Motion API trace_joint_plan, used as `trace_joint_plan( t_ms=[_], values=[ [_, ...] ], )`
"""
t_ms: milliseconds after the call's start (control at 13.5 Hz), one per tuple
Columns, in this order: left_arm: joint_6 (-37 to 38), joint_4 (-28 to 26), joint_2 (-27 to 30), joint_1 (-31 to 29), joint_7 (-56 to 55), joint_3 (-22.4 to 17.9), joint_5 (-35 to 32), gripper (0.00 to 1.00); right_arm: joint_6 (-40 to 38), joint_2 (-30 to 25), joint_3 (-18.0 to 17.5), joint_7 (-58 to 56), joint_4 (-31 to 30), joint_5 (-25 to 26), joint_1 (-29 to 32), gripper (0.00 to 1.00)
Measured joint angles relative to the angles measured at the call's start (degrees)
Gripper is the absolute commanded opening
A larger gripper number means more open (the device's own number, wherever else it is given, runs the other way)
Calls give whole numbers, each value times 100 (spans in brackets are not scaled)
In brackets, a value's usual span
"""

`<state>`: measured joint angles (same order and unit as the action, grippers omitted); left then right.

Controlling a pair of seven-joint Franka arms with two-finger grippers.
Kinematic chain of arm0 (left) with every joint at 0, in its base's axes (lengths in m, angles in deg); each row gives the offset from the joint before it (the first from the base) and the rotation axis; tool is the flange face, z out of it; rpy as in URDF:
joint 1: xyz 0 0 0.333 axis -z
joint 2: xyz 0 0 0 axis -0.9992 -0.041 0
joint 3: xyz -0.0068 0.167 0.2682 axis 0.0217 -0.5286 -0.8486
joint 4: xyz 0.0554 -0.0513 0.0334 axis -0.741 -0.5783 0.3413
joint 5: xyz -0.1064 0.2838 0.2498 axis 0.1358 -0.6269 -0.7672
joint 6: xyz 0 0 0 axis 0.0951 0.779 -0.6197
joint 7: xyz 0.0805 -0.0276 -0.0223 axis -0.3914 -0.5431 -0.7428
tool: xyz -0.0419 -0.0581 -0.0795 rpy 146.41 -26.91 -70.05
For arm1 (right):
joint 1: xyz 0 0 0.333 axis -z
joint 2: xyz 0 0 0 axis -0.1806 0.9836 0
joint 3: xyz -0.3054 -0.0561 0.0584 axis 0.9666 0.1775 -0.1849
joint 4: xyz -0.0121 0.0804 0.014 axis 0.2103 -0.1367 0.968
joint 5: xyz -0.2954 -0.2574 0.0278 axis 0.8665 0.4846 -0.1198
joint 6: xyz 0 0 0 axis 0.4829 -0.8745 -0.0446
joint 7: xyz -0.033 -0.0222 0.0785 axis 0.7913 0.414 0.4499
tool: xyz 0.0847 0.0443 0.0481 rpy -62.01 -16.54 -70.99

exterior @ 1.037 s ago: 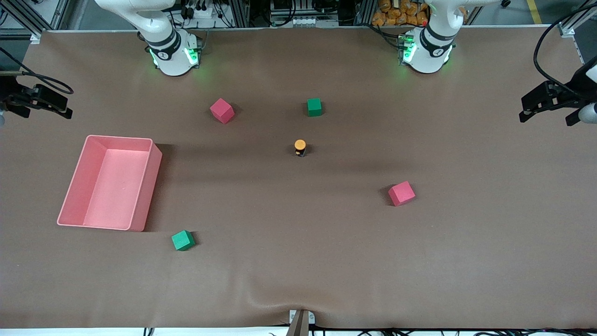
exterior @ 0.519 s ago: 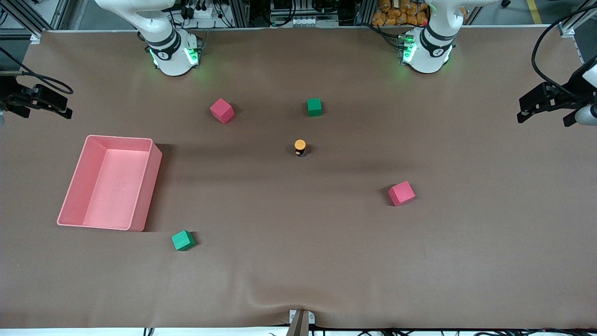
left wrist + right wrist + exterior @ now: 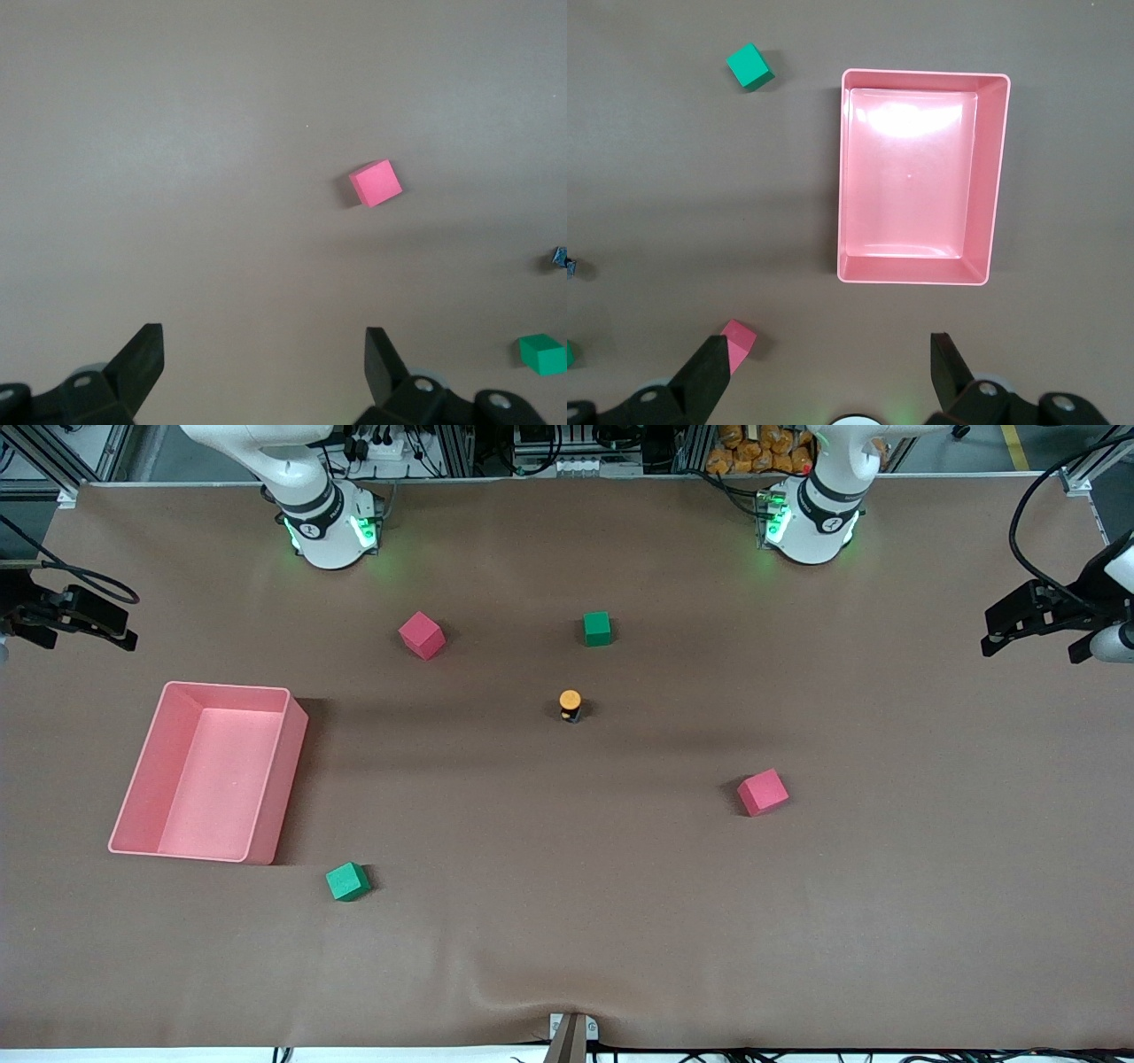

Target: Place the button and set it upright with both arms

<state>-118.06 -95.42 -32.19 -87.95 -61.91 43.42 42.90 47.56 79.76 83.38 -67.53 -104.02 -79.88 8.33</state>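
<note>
The button (image 3: 570, 705) stands on the table's middle, its orange cap on top of the black body. It is a dark speck at the picture's edge in the left wrist view (image 3: 560, 257) and in the right wrist view (image 3: 570, 266). My left gripper (image 3: 1032, 646) hangs open over the left arm's end of the table, far from the button, with bare mat between its fingers (image 3: 263, 354). Over the right arm's end of the table, my right gripper (image 3: 78, 633) also hangs open and empty (image 3: 830, 363).
A pink bin (image 3: 282, 788) (image 3: 993, 177) lies toward the right arm's end. Two red cubes (image 3: 422, 635) (image 3: 763, 792) and two green cubes (image 3: 597, 628) (image 3: 347, 881) are scattered around the button. The left wrist view shows a red cube (image 3: 376, 183) and a green one (image 3: 542, 353).
My left gripper has hardly moved. The right arm, the button and the cubes have not moved.
</note>
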Motion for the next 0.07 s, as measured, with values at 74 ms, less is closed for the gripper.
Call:
trace_joint_plan(
  t_ms=[74],
  values=[
    [12, 0, 0, 1, 0, 0, 0, 100, 0, 0, 0, 0, 0, 0, 0, 100]
  ],
)
